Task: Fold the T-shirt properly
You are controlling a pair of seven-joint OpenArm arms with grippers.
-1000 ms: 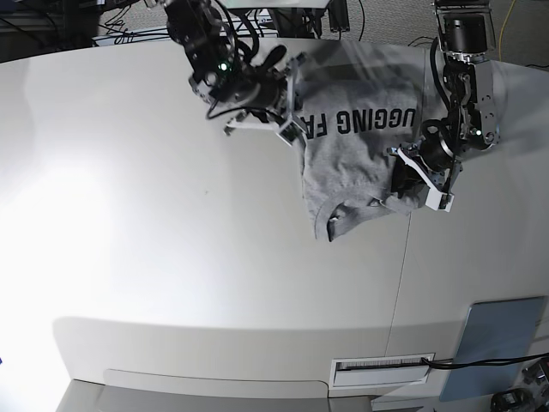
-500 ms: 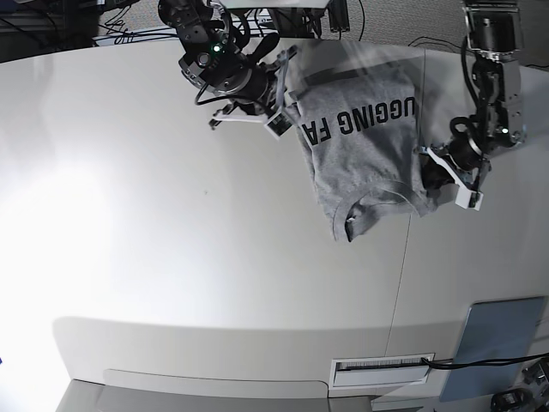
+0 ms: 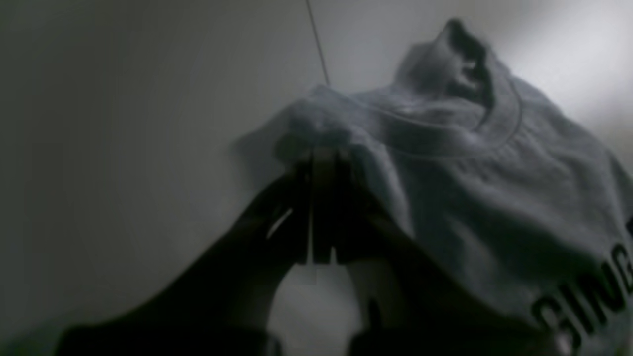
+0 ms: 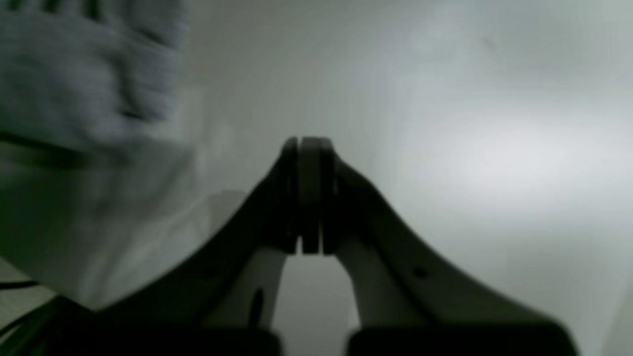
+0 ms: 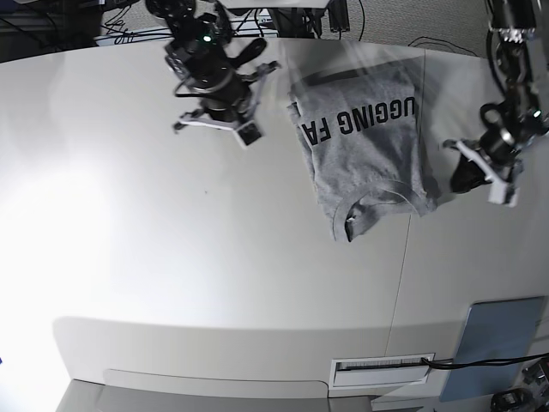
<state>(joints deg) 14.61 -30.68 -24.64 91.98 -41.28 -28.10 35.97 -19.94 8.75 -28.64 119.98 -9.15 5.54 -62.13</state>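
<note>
Fingers of the left gripper point(image 3: 316, 163) are pressed together with nothing at their tips, near the shoulder beside the ribbed neck; in the base view this gripper point(image 5: 480, 176) sits just off the garment's edge, so no cloth is pinched. The right gripper point(image 4: 306, 148) is clenched on nothing, its fingers meeting flat over bare table point(image 5: 129, 257), and in the base view it point(image 5: 219, 124) stands apart from the shirt. The T-shirt point(image 5: 369, 146) lies folded on the table between the two arms, collar toward the camera. Black block capitals on it read "UGGING FA", partly folded under.
</note>
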